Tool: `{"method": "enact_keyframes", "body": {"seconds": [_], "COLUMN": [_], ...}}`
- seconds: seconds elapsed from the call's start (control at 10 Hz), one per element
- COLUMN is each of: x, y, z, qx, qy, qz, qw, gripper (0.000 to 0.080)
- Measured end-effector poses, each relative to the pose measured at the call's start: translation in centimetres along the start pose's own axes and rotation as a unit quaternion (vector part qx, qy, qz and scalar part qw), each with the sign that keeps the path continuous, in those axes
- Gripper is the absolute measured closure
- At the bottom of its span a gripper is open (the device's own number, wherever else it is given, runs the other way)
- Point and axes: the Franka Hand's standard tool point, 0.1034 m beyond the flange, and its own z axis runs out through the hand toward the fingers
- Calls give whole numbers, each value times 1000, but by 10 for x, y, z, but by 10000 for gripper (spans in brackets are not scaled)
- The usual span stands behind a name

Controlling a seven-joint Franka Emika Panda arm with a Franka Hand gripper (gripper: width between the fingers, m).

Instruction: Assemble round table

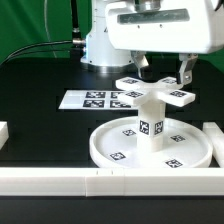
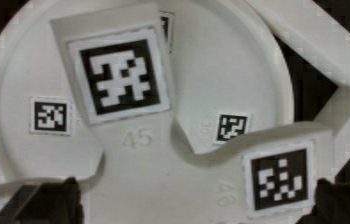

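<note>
- Black table (image 1: 30, 85) fills the exterior frame; white rails (image 1: 60, 178) along its lower edge
- Round disc (image 1: 105, 145) lies flat, lower centre of exterior frame
- Marker board (image 1: 85, 99) flat at mid-left, behind disc
- Square post (image 1: 152, 125) stands upright in disc's middle
- Cross-shaped piece (image 1: 155, 93) sits atop post, centre frame
- Gripper (image 1: 163, 72) just above cross, fingers spread wide, grasping nothing

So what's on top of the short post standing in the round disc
The cross piece sits on the post, which stands upright in the disc. The joint between cross piece and post is in view, as is the one between post and disc.
</note>
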Motion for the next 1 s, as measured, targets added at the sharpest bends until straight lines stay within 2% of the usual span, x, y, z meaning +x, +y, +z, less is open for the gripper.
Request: {"method": "enact_keyframes", "body": {"seconds": [0.4, 0.5, 0.8, 0.9, 1.0], "x": [0, 0, 4, 3, 4], "y": [0, 0, -6, -9, -8], "z": [1, 1, -2, -2, -2], "qx": [0, -3, -23, -24, -23], "qy": [0, 1, -1, -8, -7], "qz": [-139, -204, -399, -415, -453], "qw": [990, 979, 917, 909, 891], "gripper": [151, 151, 151, 151, 151]}}
